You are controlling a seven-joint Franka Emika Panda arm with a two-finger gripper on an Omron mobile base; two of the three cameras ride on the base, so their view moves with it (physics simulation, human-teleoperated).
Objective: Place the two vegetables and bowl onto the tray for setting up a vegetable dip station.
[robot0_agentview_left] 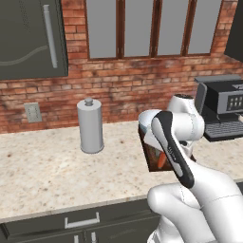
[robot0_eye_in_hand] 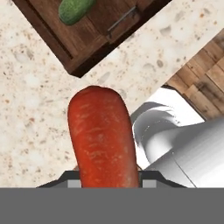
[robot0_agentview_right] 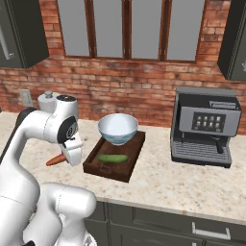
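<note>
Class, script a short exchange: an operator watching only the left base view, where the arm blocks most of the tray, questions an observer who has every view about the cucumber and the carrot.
Operator: Is the cucumber on the tray?
Observer: Yes, the cucumber lies inside the tray, in front of the bowl.
Operator: Where is the carrot?
Observer: The carrot is clamped in the gripper, beside the tray and not yet over it.

- The speckled beige counter (robot0_agentview_right: pixel 158 180) carries 3 items.
- Tray (robot0_agentview_right: pixel 108 171) at centre.
- Coffee machine (robot0_agentview_right: pixel 205 126) at 3 o'clock.
- Grey canister (robot0_agentview_left: pixel 90 126) at 9 o'clock.
</note>
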